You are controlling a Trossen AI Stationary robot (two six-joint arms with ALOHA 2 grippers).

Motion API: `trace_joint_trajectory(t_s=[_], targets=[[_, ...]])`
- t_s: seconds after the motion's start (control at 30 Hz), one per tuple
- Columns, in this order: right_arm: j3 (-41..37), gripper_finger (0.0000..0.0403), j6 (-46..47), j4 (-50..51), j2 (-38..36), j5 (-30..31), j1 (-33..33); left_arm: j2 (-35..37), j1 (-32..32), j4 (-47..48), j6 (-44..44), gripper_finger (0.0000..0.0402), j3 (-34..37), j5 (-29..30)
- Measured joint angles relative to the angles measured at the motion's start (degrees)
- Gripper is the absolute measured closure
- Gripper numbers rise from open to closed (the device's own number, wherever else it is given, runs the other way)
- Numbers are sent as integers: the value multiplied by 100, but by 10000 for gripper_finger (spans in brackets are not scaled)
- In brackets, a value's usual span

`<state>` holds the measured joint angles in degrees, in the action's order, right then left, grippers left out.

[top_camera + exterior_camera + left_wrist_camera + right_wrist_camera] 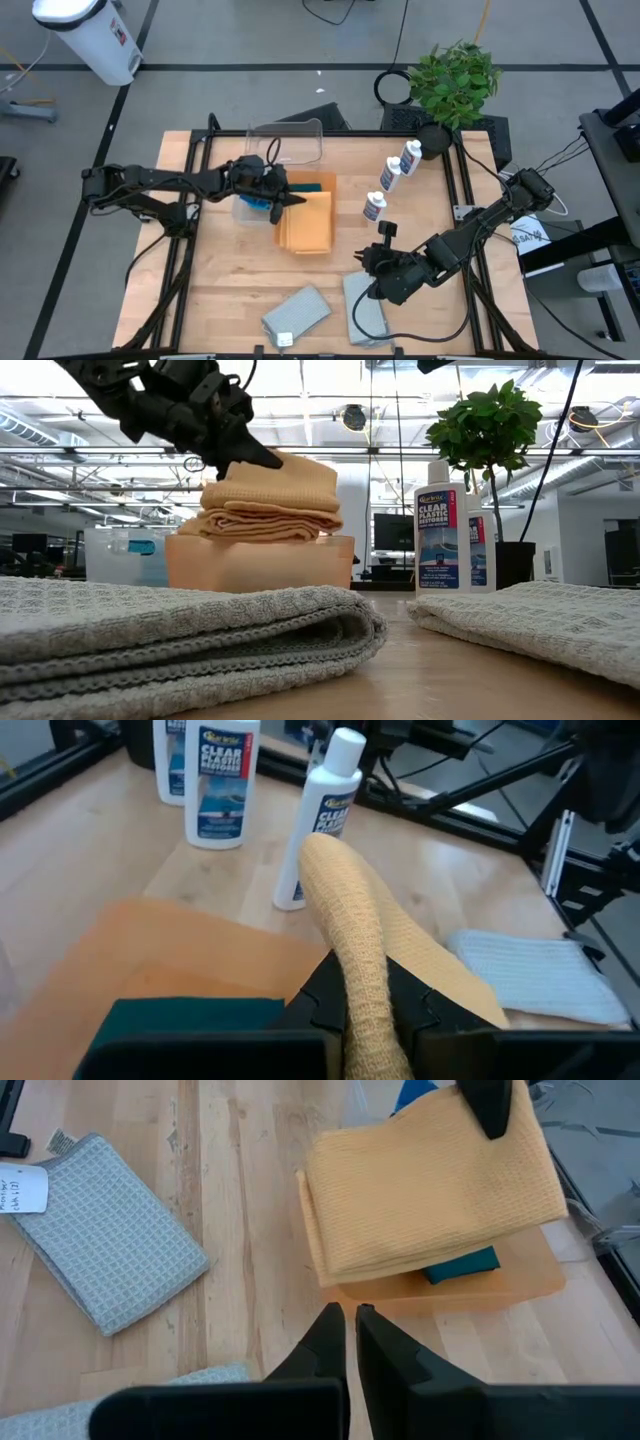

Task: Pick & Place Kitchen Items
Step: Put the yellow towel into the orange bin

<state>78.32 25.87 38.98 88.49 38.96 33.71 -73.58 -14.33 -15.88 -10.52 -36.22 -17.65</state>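
Pinching a fold of the orange cloth between its closed fingers, the left pincer is hanging over the far-middle part of the bench, lifting that edge clear of the stack. The rest of the cloth is lying draped over a dark green pad and an orange bin, beside the blue sponges and just in front of the clear tub. The right pincer is waiting with its fingers pressed together and holding nothing, high over the bench near one grey cloth, while a second grey cloth is lying further left. Three white bottles are standing in a slanting row between the orange cloth and the potted plant.
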Motion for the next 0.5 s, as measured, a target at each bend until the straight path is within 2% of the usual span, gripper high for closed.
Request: trace_joint_trajectory(t_s=[0.2,0.5], targets=[[0,401,0,-15,0,3,0,0,-89,-557,-5,378,385,-7],[0,401,0,-15,0,9,-92,-2,-257,-560,-57,375,451,-17]])
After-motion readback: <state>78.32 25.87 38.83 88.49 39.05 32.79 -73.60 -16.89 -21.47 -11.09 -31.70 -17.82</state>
